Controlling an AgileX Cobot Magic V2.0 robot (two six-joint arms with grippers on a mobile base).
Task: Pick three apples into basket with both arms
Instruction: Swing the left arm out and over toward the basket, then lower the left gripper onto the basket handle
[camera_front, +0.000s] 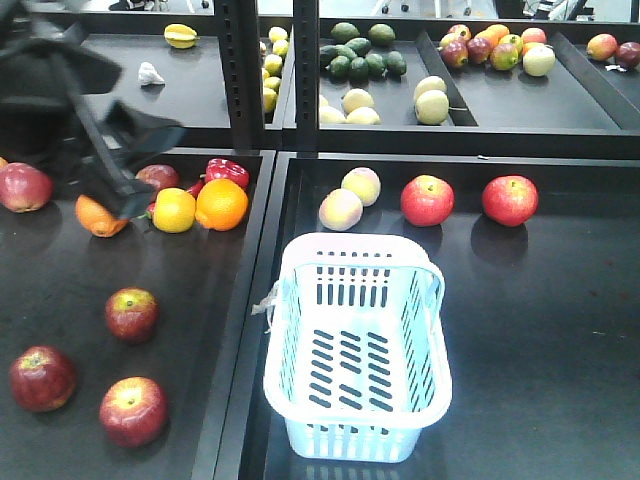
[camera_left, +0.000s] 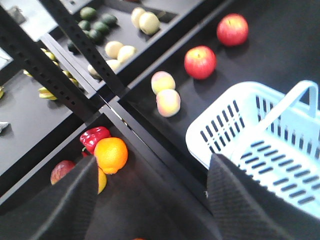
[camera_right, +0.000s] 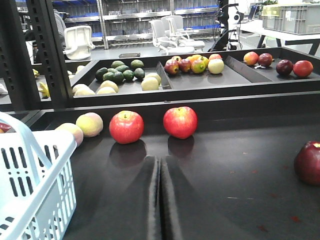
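Note:
The pale blue basket (camera_front: 357, 345) stands empty in the middle of the front view. Three red apples (camera_front: 131, 313) (camera_front: 42, 378) (camera_front: 133, 410) lie on the left tray, in front of the left arm. Two brighter apples (camera_front: 427, 200) (camera_front: 509, 200) sit behind the basket on the right tray. My left gripper (camera_front: 118, 190) is blurred, hanging over the fruit pile at the back left. In the left wrist view the left gripper (camera_left: 150, 200) is open with nothing between its fingers. My right gripper (camera_right: 160, 165) is shut and empty, low over the right tray, pointing at two apples (camera_right: 126, 127) (camera_right: 180, 122).
An orange (camera_front: 221, 203), a lemon (camera_front: 174, 210), a red bell pepper (camera_front: 227, 171) and two more apples (camera_front: 22, 186) (camera_front: 158, 178) sit near the left arm. Two peaches (camera_front: 350, 198) lie behind the basket. A dark apple (camera_right: 310, 162) lies right of the right gripper. Black shelf posts (camera_front: 305, 70) rise behind.

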